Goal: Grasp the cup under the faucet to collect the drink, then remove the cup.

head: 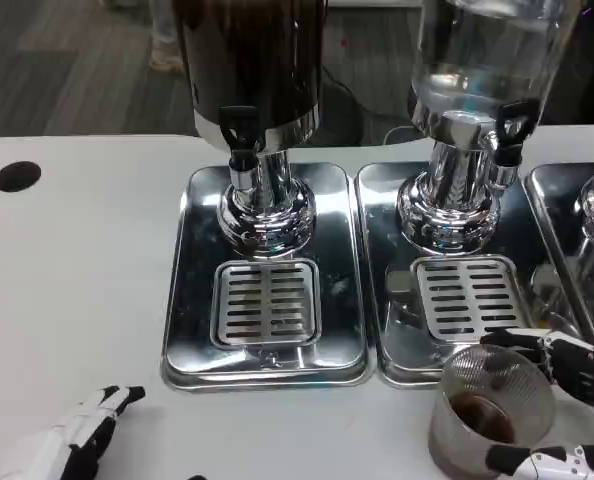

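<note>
My left hand rests low on the white counter, holding nothing, fingers loosely apart and pointing toward the trays. Past it stands the dark drink dispenser, its black-handled faucet over the slotted drip grate of the left steel tray. Next comes the clear dispenser on its own tray. At the far right my right hand grips the clear ribbed cup, fingers wrapped around its far and near sides. The cup sits in front of the trays, well away from either faucet, with a little dark drink in the bottom. I judge the collecting done and the removal nearly finished. The risk now is tipping: the cup appears to lean toward me, so a careless set-down could spill the drink. Squeezing too hard might buckle the thin wall.
</note>
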Robot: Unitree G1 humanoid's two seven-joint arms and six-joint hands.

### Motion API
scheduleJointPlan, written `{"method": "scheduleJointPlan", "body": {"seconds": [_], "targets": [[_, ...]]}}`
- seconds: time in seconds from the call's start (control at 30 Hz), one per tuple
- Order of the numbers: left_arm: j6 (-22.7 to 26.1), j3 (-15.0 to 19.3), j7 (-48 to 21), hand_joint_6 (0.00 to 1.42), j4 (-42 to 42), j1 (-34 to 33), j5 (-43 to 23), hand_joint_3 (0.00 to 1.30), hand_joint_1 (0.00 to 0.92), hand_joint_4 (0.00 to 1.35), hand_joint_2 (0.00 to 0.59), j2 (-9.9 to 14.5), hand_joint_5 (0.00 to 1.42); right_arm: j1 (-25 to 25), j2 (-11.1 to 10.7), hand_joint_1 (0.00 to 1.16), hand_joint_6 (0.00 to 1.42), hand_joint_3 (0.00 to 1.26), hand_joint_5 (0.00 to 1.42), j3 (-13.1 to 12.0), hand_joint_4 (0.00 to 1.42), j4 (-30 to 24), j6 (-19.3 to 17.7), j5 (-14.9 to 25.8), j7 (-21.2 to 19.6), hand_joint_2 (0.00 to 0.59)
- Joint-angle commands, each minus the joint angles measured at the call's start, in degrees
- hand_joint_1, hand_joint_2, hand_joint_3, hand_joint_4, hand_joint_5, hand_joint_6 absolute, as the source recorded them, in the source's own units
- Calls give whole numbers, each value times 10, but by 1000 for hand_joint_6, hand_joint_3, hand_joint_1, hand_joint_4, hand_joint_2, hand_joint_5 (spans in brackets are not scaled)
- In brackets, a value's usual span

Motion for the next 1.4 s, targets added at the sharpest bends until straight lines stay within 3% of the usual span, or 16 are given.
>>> {"method": "scheduleJointPlan", "body": {"seconds": [0.03,0.2,0.37,0.83,0.93,1.07,1.13,1.23,1.33,1.4], "targets": [[7,-20,-32,364,-8,14,2,153,0,71,51,2,86,-13,-1,796,385,441,486,-12,478,38,-53,6,-14,119],[13,-18,-35,364,-20,19,4,153,0,71,51,2,86,-21,0,798,305,410,432,-15,431,78,-92,1,-19,110],[16,-18,-36,364,-24,22,7,153,0,71,49,2,86,-22,-8,741,158,222,271,-9,225,88,-116,-4,-17,100],[8,-10,-30,369,-21,28,-2,153,0,71,52,6,86,-5,-15,589,122,87,182,6,89,25,-101,39,2,124],[-1,-4,-26,370,-17,30,-9,153,0,71,52,6,86,4,-17,441,121,128,155,5,67,0,-91,57,8,197],[-16,5,-16,371,-14,33,-20,153,0,69,52,4,86,10,-25,394,104,178,135,-10,64,-39,-61,81,7,316],[-31,14,-8,372,-10,33,-31,153,0,64,60,2,86,11,-32,408,68,193,113,-30,64,-65,-42,64,-11,390],[-50,24,3,378,-7,29,-40,143,0,61,65,-1,86,1,-48,434,29,199,65,-55,47,-92,-18,7,-37,447],[-75,35,21,367,-4,26,-46,135,0,46,93,-8,86,-5,-58,445,2,193,32,-64,26,-116,12,-50,-65,501],[-94,43,45,345,-6,23,-37,122,0,22,102,-14,73,-1,-54,440,0,176,2,-71,4,-148,38,-127,-105,521]]}}
